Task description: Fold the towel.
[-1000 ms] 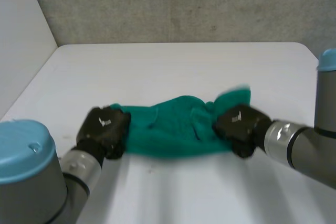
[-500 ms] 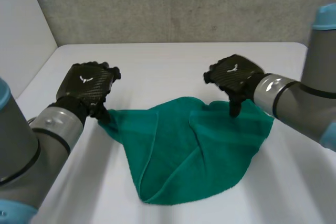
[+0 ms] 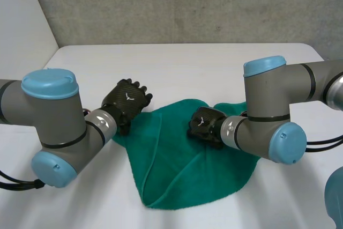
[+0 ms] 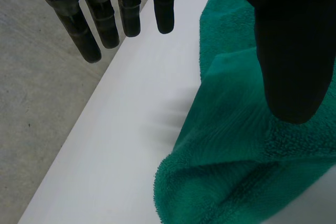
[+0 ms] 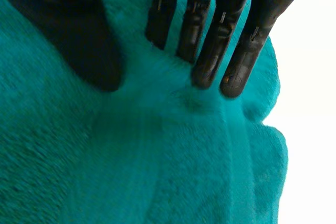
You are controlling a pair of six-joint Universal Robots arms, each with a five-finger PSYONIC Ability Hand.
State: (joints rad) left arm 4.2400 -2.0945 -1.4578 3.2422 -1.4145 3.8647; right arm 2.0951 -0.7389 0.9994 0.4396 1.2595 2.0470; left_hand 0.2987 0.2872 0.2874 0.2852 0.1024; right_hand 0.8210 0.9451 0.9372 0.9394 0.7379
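The green towel point(image 3: 187, 159) lies rumpled on the white table point(image 3: 187, 63), wide at the far side and narrowing to a rounded point at the near side. My left hand point(image 3: 126, 100) hovers at the towel's far left corner. Its fingers point(image 4: 105, 19) are straight and spread over bare table, its thumb point(image 4: 289, 51) is above the towel point(image 4: 236, 156), and it holds nothing. My right hand point(image 3: 206, 124) rests on the towel's middle, near the far edge. There its straight fingers point(image 5: 210, 40) touch the cloth point(image 5: 157, 156) with their tips, thumb apart.
A grey wall stands behind the table and a pale wall at its left. The table's edge runs just beyond my left hand's fingertips, with the grey wall point(image 4: 42, 103) past it. Bare table point(image 3: 177, 68) lies beyond the towel.
A second ago both hands held the towel bunched between them; it now lies spread. Since half a second ago the left hand has moved to its left corner and the right onto its middle.
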